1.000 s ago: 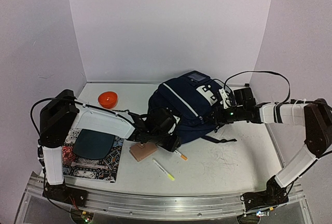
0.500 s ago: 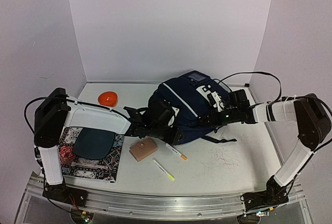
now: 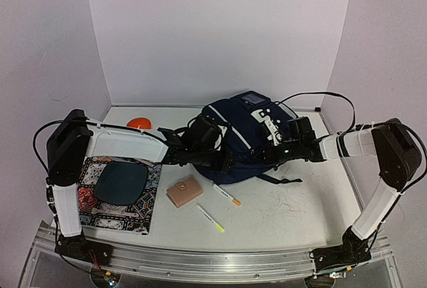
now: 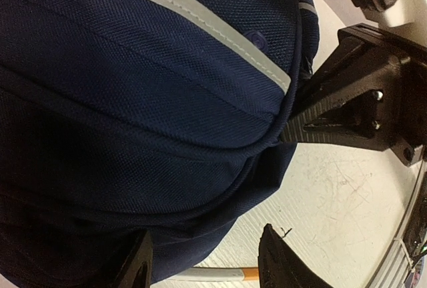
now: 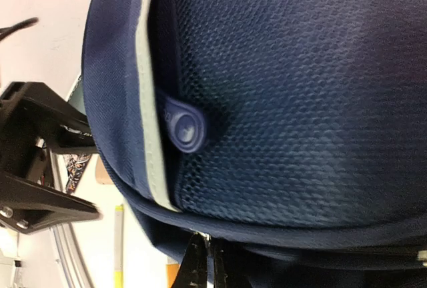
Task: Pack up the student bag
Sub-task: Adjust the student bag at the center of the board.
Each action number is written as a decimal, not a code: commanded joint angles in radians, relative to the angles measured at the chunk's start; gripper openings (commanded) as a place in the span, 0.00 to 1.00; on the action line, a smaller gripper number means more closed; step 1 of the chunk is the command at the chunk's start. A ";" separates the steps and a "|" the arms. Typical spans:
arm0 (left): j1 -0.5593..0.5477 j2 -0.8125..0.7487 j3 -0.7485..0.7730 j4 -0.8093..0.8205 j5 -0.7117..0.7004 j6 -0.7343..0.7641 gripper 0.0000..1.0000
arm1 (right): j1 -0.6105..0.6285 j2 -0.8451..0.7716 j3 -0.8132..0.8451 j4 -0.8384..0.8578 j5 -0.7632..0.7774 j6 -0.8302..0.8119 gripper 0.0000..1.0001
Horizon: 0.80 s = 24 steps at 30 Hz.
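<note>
The student bag (image 3: 241, 140), navy with light-grey stripes, lies at the table's middle back. It fills the left wrist view (image 4: 133, 101) and the right wrist view (image 5: 287, 101). My left gripper (image 3: 223, 163) is open at the bag's near left edge. Its fingers straddle the bag's lower fabric (image 4: 207, 265) without closing on it. My right gripper (image 3: 268, 155) is at the bag's near right edge. Its fingers are pressed together (image 5: 210, 268) on a thin light sliver at the bag's lower seam, which looks like a zip tab. The two grippers face each other closely.
A white pen with an orange cap (image 3: 227, 195) and a yellow-tipped pen (image 3: 211, 219) lie in front of the bag. A tan wallet (image 3: 184, 191) lies left of them. A patterned mat (image 3: 117, 208) carries a dark plate. An orange bowl (image 3: 139, 123) sits at the back left.
My left gripper has moved away from the wallet, back and up onto the bag's edge. My right gripper has slid left along the bag. The bag's near side has bunched up.
</note>
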 commanded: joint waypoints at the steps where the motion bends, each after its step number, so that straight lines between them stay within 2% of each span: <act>1: 0.005 0.042 0.014 0.084 0.028 -0.034 0.55 | 0.053 -0.038 -0.026 0.068 -0.019 0.046 0.00; 6: -0.003 0.066 -0.035 0.176 0.090 -0.084 0.52 | 0.140 -0.084 -0.043 0.097 0.024 0.146 0.00; 12: -0.028 0.052 -0.099 0.276 0.122 -0.116 0.52 | 0.212 -0.092 0.009 0.147 0.085 0.291 0.00; 18: -0.032 -0.104 -0.231 0.318 -0.007 -0.090 0.56 | 0.214 -0.126 0.015 0.108 0.181 0.398 0.00; 24: -0.032 -0.238 -0.344 0.338 -0.126 -0.057 0.58 | 0.223 -0.127 0.010 0.099 0.162 0.658 0.00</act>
